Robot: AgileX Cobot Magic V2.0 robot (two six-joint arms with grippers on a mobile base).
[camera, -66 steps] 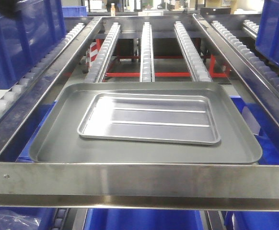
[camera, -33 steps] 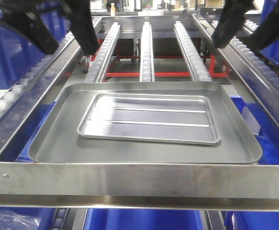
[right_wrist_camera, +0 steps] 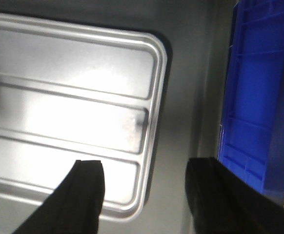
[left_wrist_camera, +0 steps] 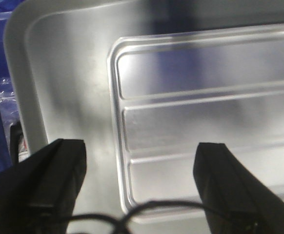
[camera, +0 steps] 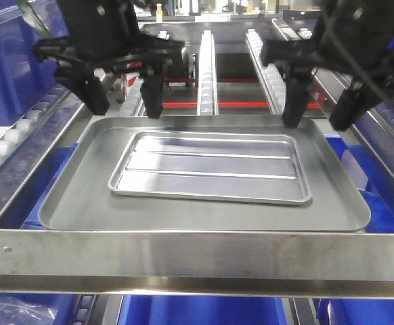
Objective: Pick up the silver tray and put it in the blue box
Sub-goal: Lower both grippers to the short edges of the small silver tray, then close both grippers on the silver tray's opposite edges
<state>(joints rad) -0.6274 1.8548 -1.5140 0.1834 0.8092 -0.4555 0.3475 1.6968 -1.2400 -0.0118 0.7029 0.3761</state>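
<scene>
left claw (camera: 126,110) and right claw (camera: 315,124) hang spread wide, seemingly just above the silver tray (camera: 210,168).

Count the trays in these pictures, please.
2. The silver tray lies flat inside the larger grey tray, a little toward its far side. No other tray shows, though one could be hidden below these.

The right pincer (right_wrist_camera: 144,168), at 6 o'clock, is spread wide over the silver tray's (right_wrist_camera: 69,102) rounded corner. The tray lies in a dull grey tray (right_wrist_camera: 191,87), with the blue box (right_wrist_camera: 259,97) at 3 o'clock.
</scene>
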